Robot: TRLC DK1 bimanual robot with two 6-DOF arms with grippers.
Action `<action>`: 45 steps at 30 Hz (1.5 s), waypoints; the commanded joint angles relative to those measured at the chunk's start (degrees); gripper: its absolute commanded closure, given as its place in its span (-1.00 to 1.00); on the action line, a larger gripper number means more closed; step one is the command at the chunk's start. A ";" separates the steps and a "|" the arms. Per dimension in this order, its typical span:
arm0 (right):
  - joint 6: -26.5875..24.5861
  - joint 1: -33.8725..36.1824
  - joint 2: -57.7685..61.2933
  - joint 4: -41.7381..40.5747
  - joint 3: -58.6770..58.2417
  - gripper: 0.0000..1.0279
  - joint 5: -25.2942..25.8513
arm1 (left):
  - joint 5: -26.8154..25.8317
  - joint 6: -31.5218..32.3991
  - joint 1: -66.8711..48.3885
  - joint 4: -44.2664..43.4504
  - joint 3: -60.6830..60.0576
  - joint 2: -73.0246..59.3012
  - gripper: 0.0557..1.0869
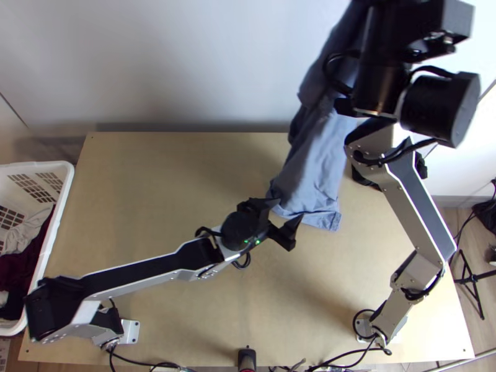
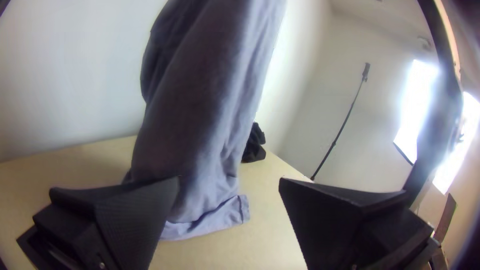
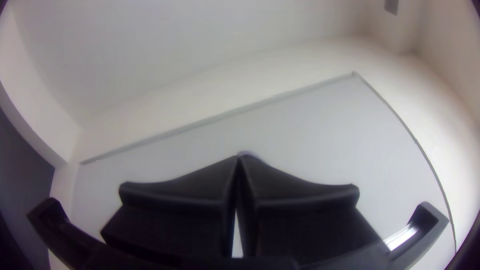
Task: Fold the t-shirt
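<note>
Raised right wrist (image 1: 384, 71): nearest the top camera, high over the far right of the counter (image 1: 155, 180). If it swings or drops fast, the cloth could sway and land crumpled, since only the top is held.
Right fingers (image 3: 200, 186): pressed together, with a sliver of bluish cloth at their tips. So small a bite looks easy to lose; a firm tug from below could pull it free.
T-shirt (image 1: 310, 170): hangs long and narrow from up by that wrist, gathered in lengthwise folds, down to the counter's middle right. Laid down like this, it would probably go flat with layers doubled inside, and the fold would come out lopsided.
Hem (image 2: 205, 225): at the lower end, a little uneven, one corner poking out. Whether it touches the counter, I can't tell.
Left fingers (image 2: 136, 212): spread wide apart beside the lower end, nothing gripped. Closing too soon might catch air, or one layer out of several; coming in too low, they could scrape the counter.
Black item (image 2: 255, 145): beyond the cloth, on the counter. Spread too far that way, the t-shirt might settle on it and dry up any hope of a flat fold.
</note>
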State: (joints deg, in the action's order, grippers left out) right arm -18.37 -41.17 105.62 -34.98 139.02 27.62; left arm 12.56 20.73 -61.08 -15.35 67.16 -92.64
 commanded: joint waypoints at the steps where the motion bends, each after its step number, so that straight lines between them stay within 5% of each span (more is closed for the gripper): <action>1: -1.05 -1.11 -1.74 -1.84 -0.68 0.95 -0.11 | 2.82 -0.60 -1.32 -0.29 1.49 -5.36 -0.90; 7: -0.97 -2.87 -2.62 -0.97 -1.74 0.95 -0.11 | 14.95 -6.41 -0.97 1.91 5.18 -12.56 -0.90; 15: -0.97 -3.48 -3.49 -0.09 -1.74 0.95 -0.11 | 15.74 -6.49 0.52 6.83 0.52 -12.04 -0.89; 16: -0.97 -3.48 -3.49 0.00 -1.74 0.95 -0.11 | 14.95 -6.58 0.17 7.18 0.08 -11.86 -0.67; 17: -0.97 -3.48 -3.49 0.09 -1.74 0.95 -0.11 | 13.99 -6.32 -0.09 6.83 -0.36 -11.42 -0.13; 18: -0.97 -3.57 -3.58 0.27 -1.74 0.95 -0.02 | 13.81 -5.70 -0.18 6.04 -0.45 -11.25 0.67; 20: -1.14 -3.66 -3.58 0.44 -1.74 0.95 -0.02 | 13.02 -4.21 0.00 6.74 0.08 -11.07 0.92; 23: -1.23 -3.66 -3.93 0.70 -1.74 0.95 0.07 | 12.14 -1.57 2.19 6.74 -0.36 -10.54 0.93; 27: -1.32 -3.57 -4.29 1.41 -2.26 0.95 0.42 | 3.35 0.71 7.11 6.04 -2.12 -7.99 0.93; 32: -1.32 -3.57 -4.46 1.76 -2.70 0.95 0.42 | 2.82 1.51 6.59 7.27 -2.20 -4.13 0.91; 34: -1.23 -3.66 -4.37 1.85 -2.79 0.95 0.51 | 2.65 1.51 5.62 8.24 -2.38 -3.69 0.52; 37: -1.14 -3.74 -4.29 1.76 -2.79 0.95 0.51 | -0.43 3.97 5.97 9.38 -2.38 -4.39 -0.63; 41: -1.49 -3.92 -4.37 1.85 -2.70 0.95 0.42 | -9.13 10.38 8.96 11.66 -0.09 -7.29 -0.74; 45: -1.93 -3.92 -4.99 1.85 -2.53 0.95 0.33 | -11.94 12.14 9.75 11.75 2.81 -11.95 -0.74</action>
State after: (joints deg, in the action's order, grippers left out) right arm -19.81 -44.97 101.21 -33.15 136.33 28.05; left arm 6.68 28.67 -53.12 -4.75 66.70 -99.92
